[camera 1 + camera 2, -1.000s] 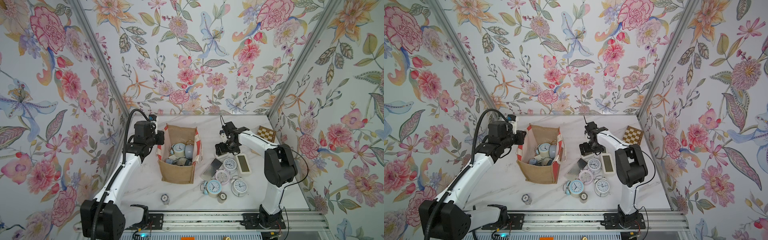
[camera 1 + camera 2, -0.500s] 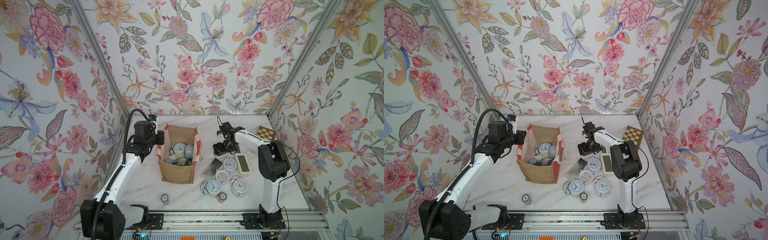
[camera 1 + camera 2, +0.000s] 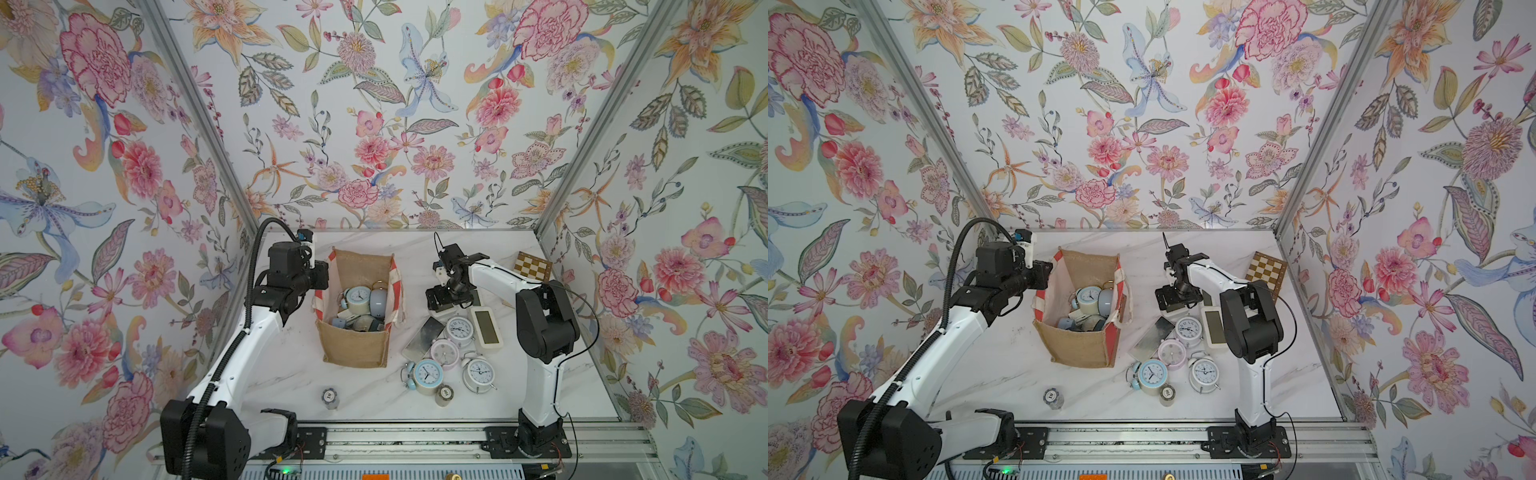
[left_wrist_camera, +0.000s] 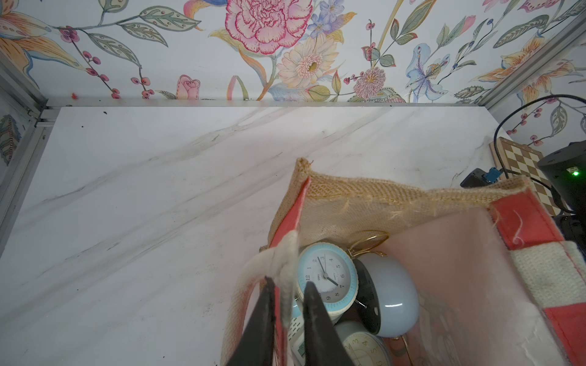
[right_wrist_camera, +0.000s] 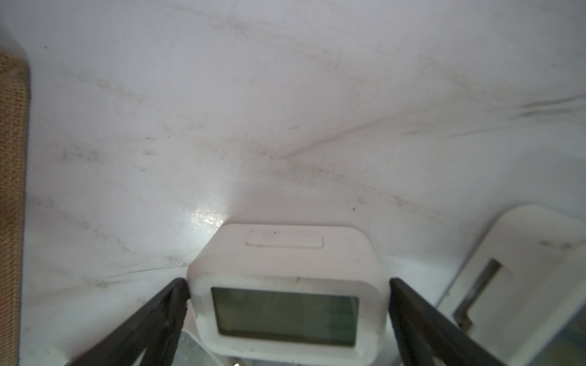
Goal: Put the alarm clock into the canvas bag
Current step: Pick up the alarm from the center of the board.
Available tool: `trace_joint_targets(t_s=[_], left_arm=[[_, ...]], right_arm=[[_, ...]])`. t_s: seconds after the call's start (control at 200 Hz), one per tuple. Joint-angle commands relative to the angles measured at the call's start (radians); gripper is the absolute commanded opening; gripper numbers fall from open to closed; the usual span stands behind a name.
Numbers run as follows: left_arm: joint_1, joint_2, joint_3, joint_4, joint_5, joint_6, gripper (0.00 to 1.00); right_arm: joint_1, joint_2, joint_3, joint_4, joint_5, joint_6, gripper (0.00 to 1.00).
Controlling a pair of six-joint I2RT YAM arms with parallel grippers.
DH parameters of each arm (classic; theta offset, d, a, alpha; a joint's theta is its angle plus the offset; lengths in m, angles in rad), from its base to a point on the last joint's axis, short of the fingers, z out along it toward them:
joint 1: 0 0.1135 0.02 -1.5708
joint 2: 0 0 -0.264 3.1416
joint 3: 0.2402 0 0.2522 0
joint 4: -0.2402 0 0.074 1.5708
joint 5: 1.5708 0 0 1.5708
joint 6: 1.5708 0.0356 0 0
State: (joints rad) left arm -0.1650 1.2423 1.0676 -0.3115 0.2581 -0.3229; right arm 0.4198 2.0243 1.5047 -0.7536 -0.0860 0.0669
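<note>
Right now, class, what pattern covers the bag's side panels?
Red-and-white stripes on the canvas bag, clearest in a top view.

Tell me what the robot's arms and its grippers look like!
The left arm and the right arm are smooth white tubes joined by chunky black joints. A thick ribbed black hose loops along the left one; a thin black cable runs along the right one. The left gripper and right gripper each have two thin black pointed fingers.

setting: lab test booth | evidence: floral wall panels (image 3: 374, 124), aluminium rail (image 3: 415, 440)
</note>
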Motion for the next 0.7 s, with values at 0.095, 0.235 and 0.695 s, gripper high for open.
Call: trace_joint_targets(t_s=[0.095,0.235,0.695], left_arm=[[-0.007,-0.021,0.002,0.009,0.020,-0.017,0.20],[-0.008,-0.021,0.002,0.011,0.021,-0.018,0.20],[-0.007,-0.020,-0.004,0.010,0.022,-0.019,0.20]], right_arm=[[0.028,-0.023,0.030,-0.013,0.071,0.021,0.99],[0.050,-0.005,0.035,-0.015,0.128,0.036,0.99],[0.055,0.055,0.035,-0.016,0.146,0.060,0.99]])
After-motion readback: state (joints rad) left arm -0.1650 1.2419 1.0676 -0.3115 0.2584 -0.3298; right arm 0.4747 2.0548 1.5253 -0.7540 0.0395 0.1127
